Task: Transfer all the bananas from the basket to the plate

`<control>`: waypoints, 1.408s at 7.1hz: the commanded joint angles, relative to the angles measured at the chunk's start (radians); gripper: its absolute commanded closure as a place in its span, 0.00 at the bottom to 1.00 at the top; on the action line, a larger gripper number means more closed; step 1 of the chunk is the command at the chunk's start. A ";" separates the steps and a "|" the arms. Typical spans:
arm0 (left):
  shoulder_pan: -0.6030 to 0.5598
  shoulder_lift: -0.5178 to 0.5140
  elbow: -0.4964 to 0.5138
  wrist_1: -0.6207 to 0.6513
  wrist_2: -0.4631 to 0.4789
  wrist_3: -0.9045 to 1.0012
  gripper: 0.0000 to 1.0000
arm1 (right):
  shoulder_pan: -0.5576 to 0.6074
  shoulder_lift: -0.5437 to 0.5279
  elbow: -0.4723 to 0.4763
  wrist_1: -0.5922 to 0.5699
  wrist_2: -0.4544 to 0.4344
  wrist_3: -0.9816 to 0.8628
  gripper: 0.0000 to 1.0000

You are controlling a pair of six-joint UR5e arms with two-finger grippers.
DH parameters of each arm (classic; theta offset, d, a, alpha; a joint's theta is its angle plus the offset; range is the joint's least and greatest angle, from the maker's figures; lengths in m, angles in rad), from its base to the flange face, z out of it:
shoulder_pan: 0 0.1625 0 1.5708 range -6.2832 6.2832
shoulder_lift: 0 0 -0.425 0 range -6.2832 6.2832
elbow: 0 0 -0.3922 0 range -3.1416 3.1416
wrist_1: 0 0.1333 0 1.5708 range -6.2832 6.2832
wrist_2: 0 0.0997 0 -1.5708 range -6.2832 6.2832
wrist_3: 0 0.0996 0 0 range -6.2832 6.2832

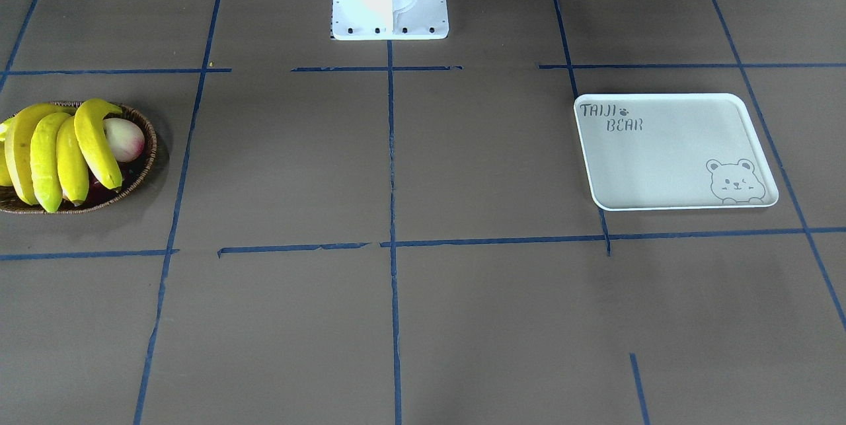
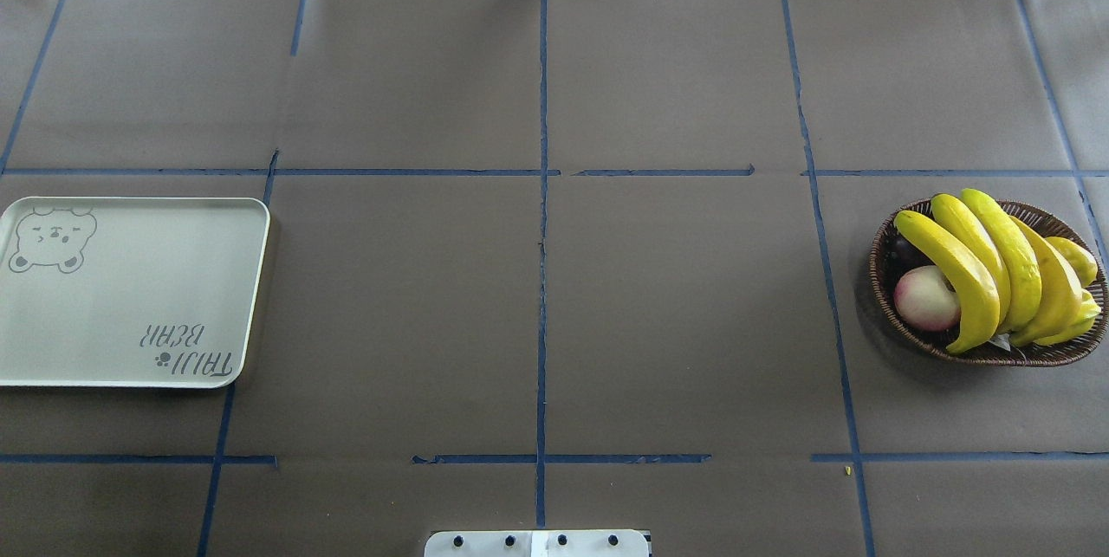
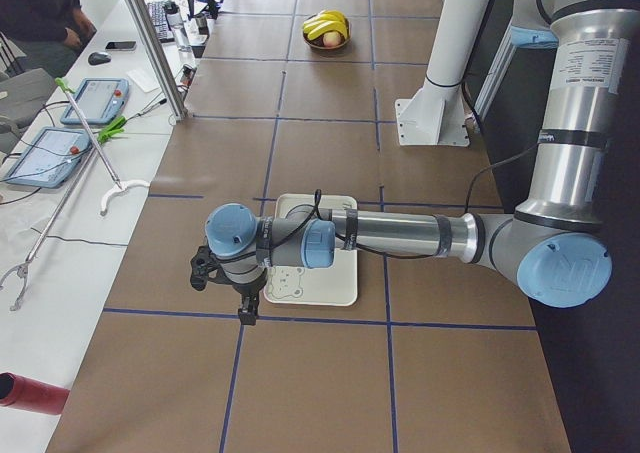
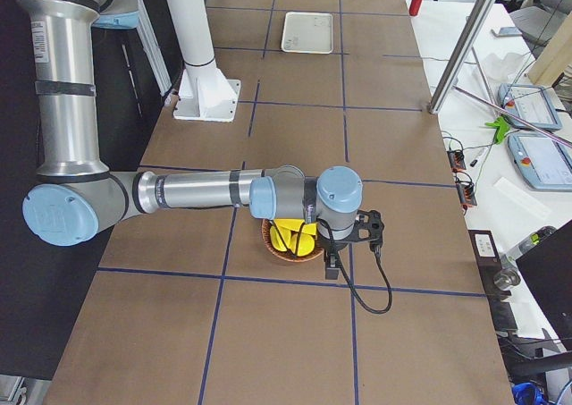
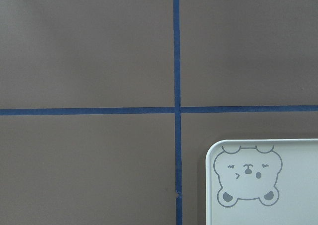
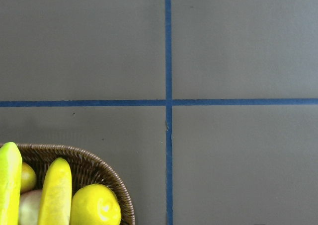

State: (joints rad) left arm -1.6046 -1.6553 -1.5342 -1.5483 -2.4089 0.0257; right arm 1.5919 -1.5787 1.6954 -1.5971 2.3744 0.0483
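Right end effector hangs above the counter, just beside the basket on the operators' side and not touching it. Whether it is released or clenched I cannot tell, as only a side view shows it. The same holds for the left end effector, which is well apart from the basket, over the bear corner of the plate.

The bananas all lie in the basket, side by side, next to an apple. Their long axes run from the far rim of the basket to the rim near the robot, a little slanted, with the curved backs turned away from the plate.

I judge that the first pick is not yet begun. The right end effector must come over the basket, turn its fingers across one banana's long axis, and descend on the outermost one.
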 commanded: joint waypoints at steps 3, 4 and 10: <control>0.000 -0.003 -0.004 -0.003 -0.003 -0.001 0.00 | -0.246 -0.081 0.174 0.233 0.034 0.422 0.00; 0.002 -0.003 -0.009 -0.001 -0.003 -0.003 0.00 | -0.312 -0.119 0.176 0.376 0.020 0.530 0.00; 0.002 0.000 -0.024 -0.003 -0.004 0.000 0.00 | -0.593 -0.205 0.319 0.483 -0.105 0.677 0.03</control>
State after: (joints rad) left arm -1.6033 -1.6563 -1.5587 -1.5507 -2.4129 0.0256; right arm 1.0686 -1.7733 1.9869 -1.1134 2.3183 0.7245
